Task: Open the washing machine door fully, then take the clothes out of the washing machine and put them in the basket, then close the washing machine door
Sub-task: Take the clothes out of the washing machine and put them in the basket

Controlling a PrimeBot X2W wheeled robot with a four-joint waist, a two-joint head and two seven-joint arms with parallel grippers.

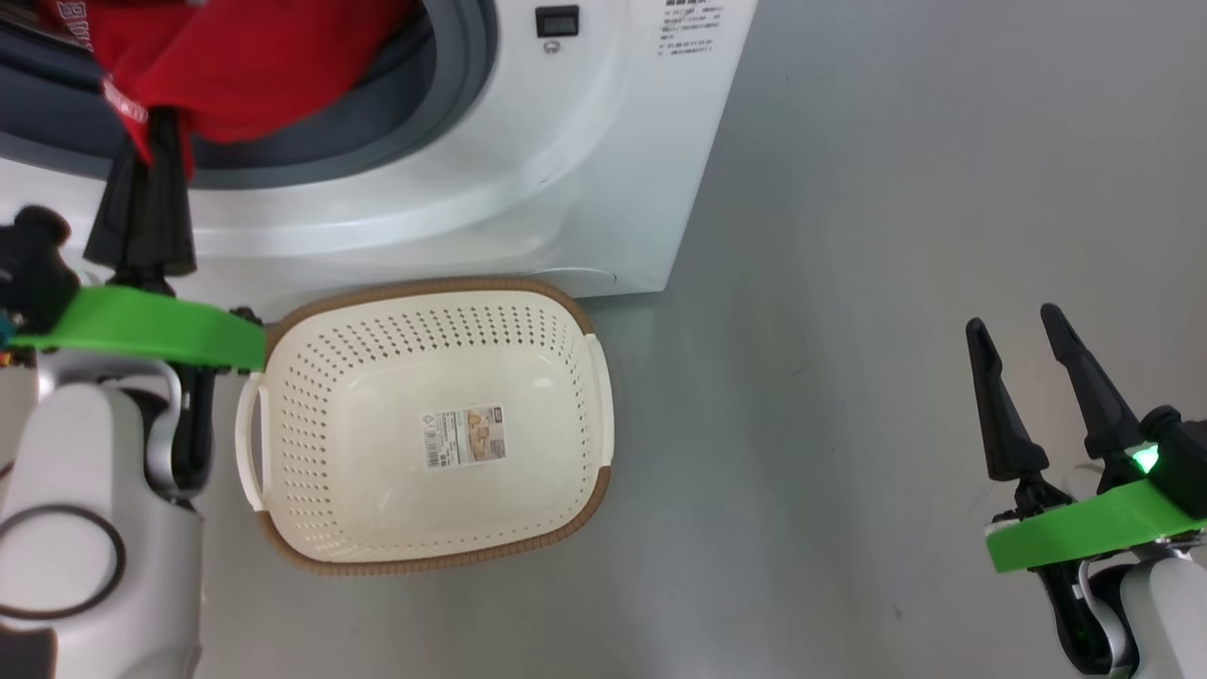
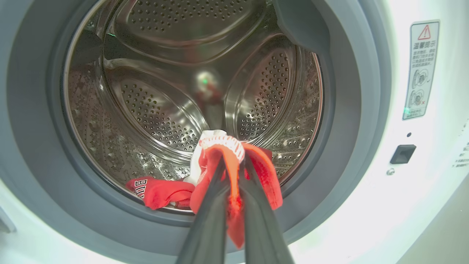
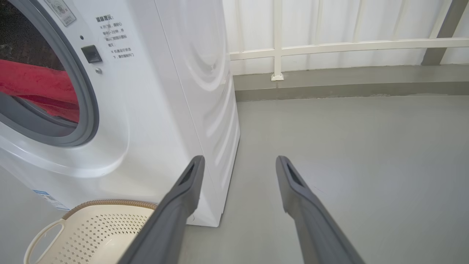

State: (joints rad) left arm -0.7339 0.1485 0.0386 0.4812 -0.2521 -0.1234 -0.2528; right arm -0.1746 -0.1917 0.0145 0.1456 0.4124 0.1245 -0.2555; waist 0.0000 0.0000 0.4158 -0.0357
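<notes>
Left gripper (image 2: 231, 165) pinching the clothes (image 1: 245, 66) at the drum mouth, basket (image 1: 311, 556) below
Its fingers are clamped on a red fold hanging over the washing machine (image 1: 585, 141) opening; the basket lies toward the robot and slightly right of that grip, against the machine's front; the right gripper (image 1: 1014, 319), spread wide and empty, is well apart

Light is bright and even across the head view; the basket (image 1: 311, 443) casts only a faint, soft shadow on the grey floor (image 1: 896, 189). In the left wrist view the white front of the washing machine (image 2: 421, 205) burns out to glare along the bottom, and the steel drum (image 2: 161, 110) carries bright streaks and a small green reflection. The fingers (image 2: 205, 227) of the left gripper (image 2: 234, 161) blur close to the lens; the clothes (image 2: 263, 176) look sharper. Both wrist views bend straight lines near the edges.
</notes>
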